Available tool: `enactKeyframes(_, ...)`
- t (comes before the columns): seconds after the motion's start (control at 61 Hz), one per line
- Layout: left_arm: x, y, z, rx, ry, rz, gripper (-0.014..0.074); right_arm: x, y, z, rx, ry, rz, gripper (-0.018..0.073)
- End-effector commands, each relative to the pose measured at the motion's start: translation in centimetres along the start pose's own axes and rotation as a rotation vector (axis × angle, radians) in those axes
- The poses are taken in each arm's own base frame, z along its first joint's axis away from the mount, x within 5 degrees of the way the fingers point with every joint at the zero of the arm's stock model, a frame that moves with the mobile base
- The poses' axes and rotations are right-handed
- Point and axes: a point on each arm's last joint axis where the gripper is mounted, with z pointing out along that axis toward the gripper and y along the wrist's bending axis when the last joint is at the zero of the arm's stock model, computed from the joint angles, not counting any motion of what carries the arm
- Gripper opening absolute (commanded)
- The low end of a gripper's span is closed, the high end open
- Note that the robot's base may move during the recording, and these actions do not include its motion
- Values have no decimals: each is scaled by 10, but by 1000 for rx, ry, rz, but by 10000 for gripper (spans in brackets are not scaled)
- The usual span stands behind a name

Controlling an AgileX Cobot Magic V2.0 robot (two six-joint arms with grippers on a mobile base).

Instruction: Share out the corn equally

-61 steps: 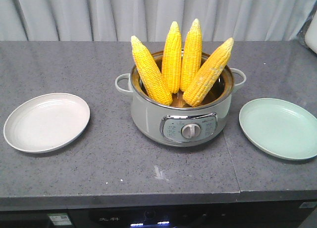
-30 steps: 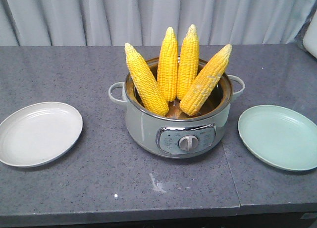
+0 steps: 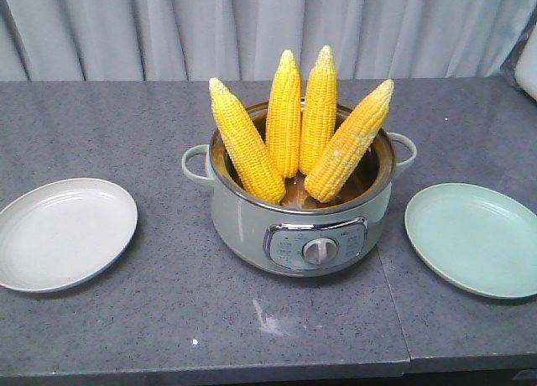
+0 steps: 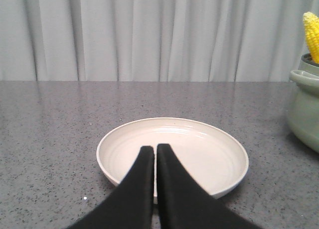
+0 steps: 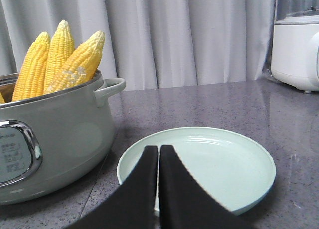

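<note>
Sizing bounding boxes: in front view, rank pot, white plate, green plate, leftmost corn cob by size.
Largest: pot
Tied: white plate, green plate; look alike, both cropped at frame edges
Smallest: leftmost corn cob

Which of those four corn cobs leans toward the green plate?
The cob nearest the green plate; the middle two stand nearly upright, and the fourth tilts the opposite way.

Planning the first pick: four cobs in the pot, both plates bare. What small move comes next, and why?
Probably open the left claw and raise it toward the leftmost yellow corn cob in the sage-green electric pot: that claw is shut, facing the bare cream round plate, and this cob leans its way.
</note>
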Motion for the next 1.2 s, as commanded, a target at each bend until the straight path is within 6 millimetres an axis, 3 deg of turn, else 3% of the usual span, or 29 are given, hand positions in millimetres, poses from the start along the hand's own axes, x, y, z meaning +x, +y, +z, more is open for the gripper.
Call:
enactKeyframes(0.0, -15, -1, -3, 9, -113, -9, -6, -1, 0, 0, -2, -65, -21, -2)
enactKeyframes(1.18, -15, -1, -3, 9, -113, -9, -6, -1, 0, 0, -2, -65, -21, -2)
